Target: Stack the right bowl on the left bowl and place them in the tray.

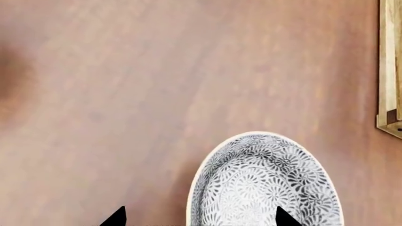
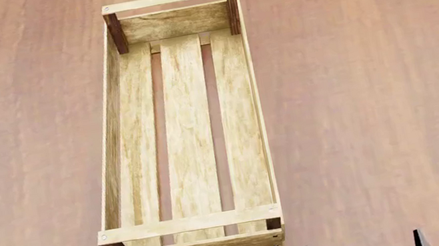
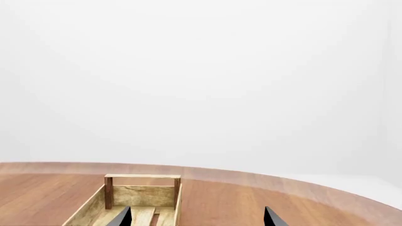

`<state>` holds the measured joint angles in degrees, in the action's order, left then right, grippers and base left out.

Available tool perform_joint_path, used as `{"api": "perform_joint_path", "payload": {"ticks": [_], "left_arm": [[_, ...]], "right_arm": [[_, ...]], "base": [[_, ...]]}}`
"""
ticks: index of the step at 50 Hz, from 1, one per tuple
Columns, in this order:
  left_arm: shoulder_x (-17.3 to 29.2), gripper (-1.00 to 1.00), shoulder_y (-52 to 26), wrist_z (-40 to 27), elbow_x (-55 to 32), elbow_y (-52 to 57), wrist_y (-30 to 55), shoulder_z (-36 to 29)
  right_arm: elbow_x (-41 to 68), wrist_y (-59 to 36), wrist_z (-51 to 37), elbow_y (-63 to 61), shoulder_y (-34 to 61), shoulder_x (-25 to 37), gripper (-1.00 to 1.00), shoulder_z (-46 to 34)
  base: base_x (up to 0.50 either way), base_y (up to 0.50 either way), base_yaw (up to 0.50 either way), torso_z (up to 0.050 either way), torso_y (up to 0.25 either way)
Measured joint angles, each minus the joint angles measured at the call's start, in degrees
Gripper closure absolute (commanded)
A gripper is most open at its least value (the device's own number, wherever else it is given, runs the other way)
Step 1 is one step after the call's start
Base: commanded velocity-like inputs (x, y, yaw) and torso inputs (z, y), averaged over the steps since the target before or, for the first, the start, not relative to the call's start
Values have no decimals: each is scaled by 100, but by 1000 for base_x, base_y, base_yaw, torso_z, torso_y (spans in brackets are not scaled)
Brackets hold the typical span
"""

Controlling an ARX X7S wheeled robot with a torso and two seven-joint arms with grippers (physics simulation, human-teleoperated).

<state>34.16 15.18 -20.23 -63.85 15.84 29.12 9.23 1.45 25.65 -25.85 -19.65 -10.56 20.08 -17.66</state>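
A: What does the left wrist camera take in?

B: Mostly the reddish-brown wooden table [image 1: 157, 84]. A patterned bowl [image 1: 267, 186], grey floral inside with a pale rim, rests on it and is cut off by the frame edge.

A: And the left gripper [image 1: 199, 219]?

B: Only two dark fingertips [image 1: 116, 217] show, spread apart; one overlaps the bowl's inside, the other sits over bare table.

A: Anything else?

B: A corner of the light-wood tray [image 1: 388, 70] at the frame edge, apart from the bowl.
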Motion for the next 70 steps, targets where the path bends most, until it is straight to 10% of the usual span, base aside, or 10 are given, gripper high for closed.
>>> {"api": "perform_joint_path", "payload": {"ticks": [52, 53, 70], "left_arm": [[-130, -100, -266, 220, 407, -626, -105, -396], [-132, 100, -269, 224, 411, -638, -107, -400], [-132, 100, -255, 312, 449, -611, -186, -459]], "right_arm": [[-69, -41, -88, 101, 50, 44, -100, -101], [-70, -41, -89, 101, 50, 46, -100, -103], [-91, -61, -106, 105, 58, 66, -100, -148]], "base": [[0, 0, 0, 0, 0], [0, 0, 0, 0, 0], [0, 0, 0, 0, 0]]}}
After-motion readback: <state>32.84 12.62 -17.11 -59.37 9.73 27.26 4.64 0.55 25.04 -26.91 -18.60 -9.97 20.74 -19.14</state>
